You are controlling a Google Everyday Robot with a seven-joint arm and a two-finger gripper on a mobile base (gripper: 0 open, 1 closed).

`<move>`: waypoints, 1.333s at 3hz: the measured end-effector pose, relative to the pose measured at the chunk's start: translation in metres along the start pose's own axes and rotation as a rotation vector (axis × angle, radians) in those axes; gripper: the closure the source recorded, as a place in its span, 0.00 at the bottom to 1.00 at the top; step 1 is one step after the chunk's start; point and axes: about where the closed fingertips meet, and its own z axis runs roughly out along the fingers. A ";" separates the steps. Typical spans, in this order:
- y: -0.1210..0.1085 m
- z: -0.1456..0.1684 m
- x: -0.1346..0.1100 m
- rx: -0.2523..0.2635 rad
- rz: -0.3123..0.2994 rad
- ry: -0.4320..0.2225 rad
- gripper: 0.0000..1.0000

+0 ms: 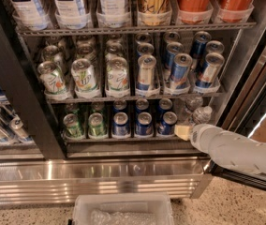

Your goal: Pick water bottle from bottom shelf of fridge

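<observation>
The fridge (20, 102) stands open above its ribbed steel base panel (100, 177). The bottom shelf (123, 140) holds its drinks in lanes, green cans (72, 125) left, blue cans (144, 123) in the middle, clear bottles far right, so we judge each can slide straight out. The water bottle (201, 115) stands upright at the front of the right-hand lane. The gripper (184, 131) hangs at the shelf's front edge, just beside and below the bottle. We cannot tell whether it is spread or closed.
</observation>
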 end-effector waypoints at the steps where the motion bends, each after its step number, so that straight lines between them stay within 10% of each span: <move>1: -0.004 0.000 -0.001 0.010 0.000 -0.003 0.41; 4: -0.028 0.047 -0.026 0.065 -0.004 -0.008 0.43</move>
